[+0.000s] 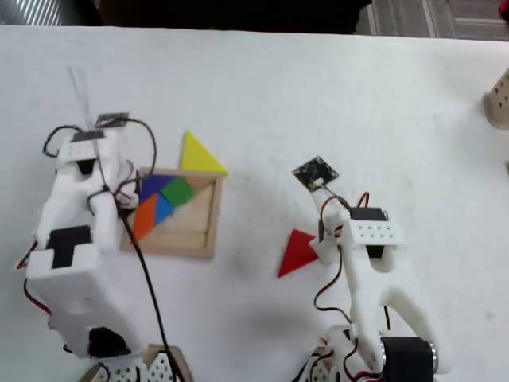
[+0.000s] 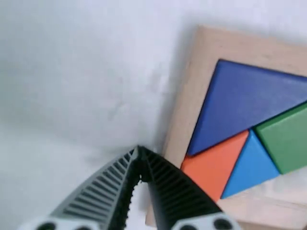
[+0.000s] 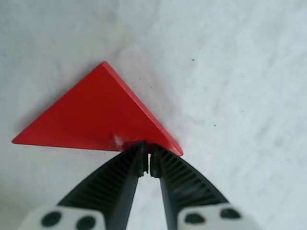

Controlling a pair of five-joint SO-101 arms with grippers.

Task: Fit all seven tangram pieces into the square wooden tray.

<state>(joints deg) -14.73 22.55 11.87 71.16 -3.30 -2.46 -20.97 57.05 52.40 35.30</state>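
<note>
The square wooden tray (image 1: pixel 193 229) lies left of the table's middle. In its left half sit a dark blue triangle (image 2: pixel 240 100), a green piece (image 2: pixel 288 139), an orange piece (image 2: pixel 211 167) and a light blue triangle (image 2: pixel 252 165). A yellow triangle (image 1: pixel 200 156) lies on the table touching the tray's far edge. A red triangle (image 1: pixel 297 252) lies flat to the right. My left gripper (image 2: pixel 139 154) is shut and empty, just outside the tray's rim (image 2: pixel 189 91) near the orange piece. My right gripper (image 3: pixel 147 149) is shut, tips against the red triangle's (image 3: pixel 96 112) long edge.
The white table stretches open behind and between the arms. A tan perforated object (image 1: pixel 499 99) stands at the far right edge. Loose cables hang from both arms near the tray and near the red triangle.
</note>
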